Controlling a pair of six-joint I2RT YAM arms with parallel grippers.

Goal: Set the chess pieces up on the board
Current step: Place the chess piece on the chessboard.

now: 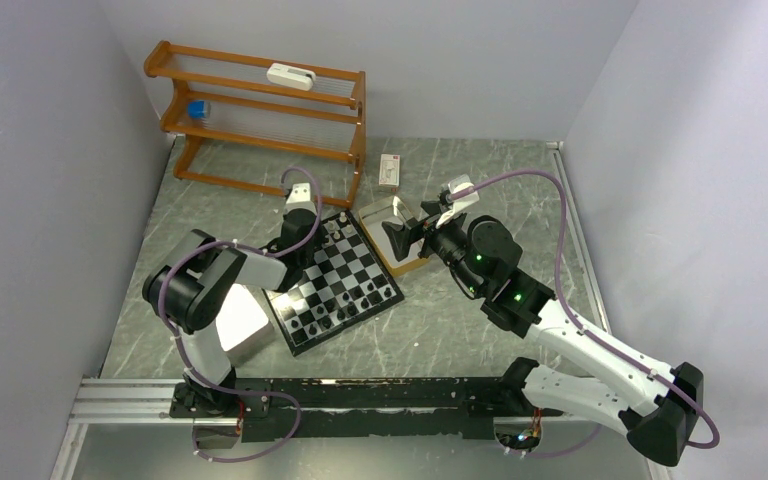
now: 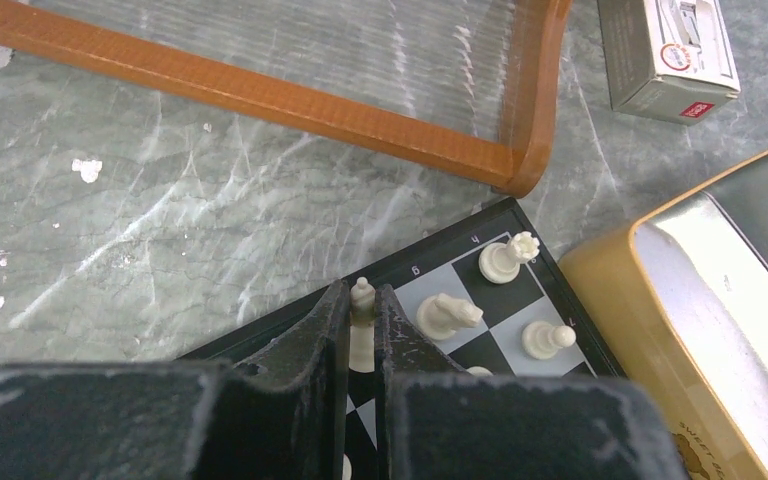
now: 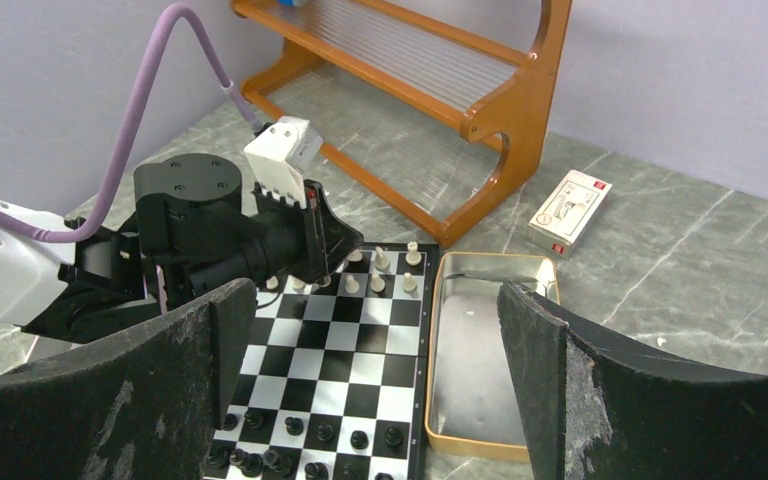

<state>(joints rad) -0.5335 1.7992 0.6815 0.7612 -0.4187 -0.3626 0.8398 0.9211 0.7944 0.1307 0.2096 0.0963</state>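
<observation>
Cream piece (image 2: 361,298): upright at the board (image 2: 415,287) edge, between the jaws.
Left gripper (image 2: 362,345): jaws closed on it.
Right gripper (image 3: 380,310): jaws wide apart, over gold-rimmed tray (image 3: 472,385).

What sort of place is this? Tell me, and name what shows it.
Probably a robot test booth: plain grey walls close in a marble-patterned table, two robot arms are bolted to a rail at its edge, and a chessboard sits as a prop.
</observation>
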